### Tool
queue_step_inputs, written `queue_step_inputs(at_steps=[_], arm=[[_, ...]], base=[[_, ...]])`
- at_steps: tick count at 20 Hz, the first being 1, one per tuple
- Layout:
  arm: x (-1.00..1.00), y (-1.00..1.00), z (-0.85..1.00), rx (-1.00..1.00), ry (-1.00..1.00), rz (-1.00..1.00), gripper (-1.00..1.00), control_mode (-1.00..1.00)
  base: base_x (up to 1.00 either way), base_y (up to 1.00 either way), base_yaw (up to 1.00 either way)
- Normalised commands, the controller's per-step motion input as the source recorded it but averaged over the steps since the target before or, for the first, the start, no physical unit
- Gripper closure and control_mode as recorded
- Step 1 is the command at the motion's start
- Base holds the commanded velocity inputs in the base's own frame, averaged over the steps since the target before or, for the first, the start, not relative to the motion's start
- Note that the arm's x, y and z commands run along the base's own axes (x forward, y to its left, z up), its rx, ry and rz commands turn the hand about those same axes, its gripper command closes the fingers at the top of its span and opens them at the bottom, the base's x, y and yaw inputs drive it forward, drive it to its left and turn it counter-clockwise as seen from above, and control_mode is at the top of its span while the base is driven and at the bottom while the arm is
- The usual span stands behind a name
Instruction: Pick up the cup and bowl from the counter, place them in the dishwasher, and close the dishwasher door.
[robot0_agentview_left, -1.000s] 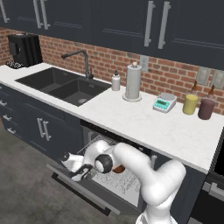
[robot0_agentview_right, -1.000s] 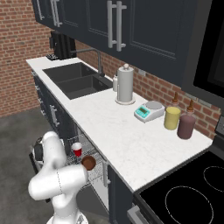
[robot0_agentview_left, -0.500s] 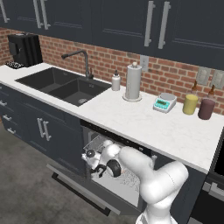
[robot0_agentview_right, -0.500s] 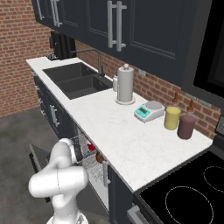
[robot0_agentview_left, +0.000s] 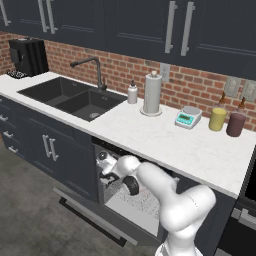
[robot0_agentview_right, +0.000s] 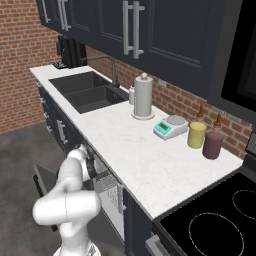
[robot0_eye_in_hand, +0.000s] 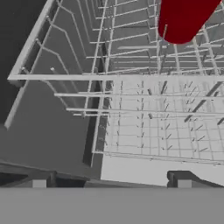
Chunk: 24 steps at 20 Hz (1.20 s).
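The cup (robot0_eye_in_hand: 186, 17) sits in the dishwasher's white wire rack (robot0_eye_in_hand: 144, 109), at the far end of it as the hand view looks along the wires; only its red side shows there, cut off by the top edge. The bowl cannot be made out in any view. The rack lies inside the dishwasher (robot0_agentview_left: 132, 200), which is open beneath the counter (robot0_agentview_left: 165, 142), and the dishwasher door (robot0_agentview_left: 87, 212) hangs down in front of it, with its dark bar handle toward the floor.

The gripper (robot0_eye_in_hand: 111, 181) is inside the dishwasher opening, just above the near end of the rack and apart from the cup. Its two dark fingertips (robot0_eye_in_hand: 39, 181) stand wide apart with nothing between them, so the claw is spread and empty. In the left base view the white arm (robot0_agentview_left: 165, 190) bends down from the base into the opening below the counter edge.

On the counter above the dishwasher stand a paper towel roll (robot0_agentview_left: 152, 93), a small kitchen scale (robot0_agentview_left: 187, 118), a yellow jar (robot0_agentview_left: 217, 119) and a maroon jar (robot0_agentview_left: 235, 124). The sink (robot0_agentview_left: 70, 96) lies further along the counter from the dishwasher.
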Motion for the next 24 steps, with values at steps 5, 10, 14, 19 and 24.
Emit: queue_step_inputs(at_steps=[5, 10, 14, 19, 24], arm=[[-1.0, 1.0, -0.03, -0.36, -0.17, 0.06, -1.0, -1.0], [-1.0, 0.88, 0.04, -0.26, -0.1, 0.05, -1.0, -1.0], [-1.0, 0.09, 0.87, -0.01, -0.11, 0.01, -1.0, -1.0], [-0.98, 0.0, 1.0, 0.1, -0.34, 0.0, -1.0, -1.0], [-1.0, 0.0, 0.94, 0.18, -0.45, -0.03, -1.0, -1.0]], base=[[0.0, 0.0, 0.0], [0.0, 0.0, 0.0], [0.0, 0.0, 0.0], [0.0, 0.0, 0.0], [0.0, 0.0, 0.0]])
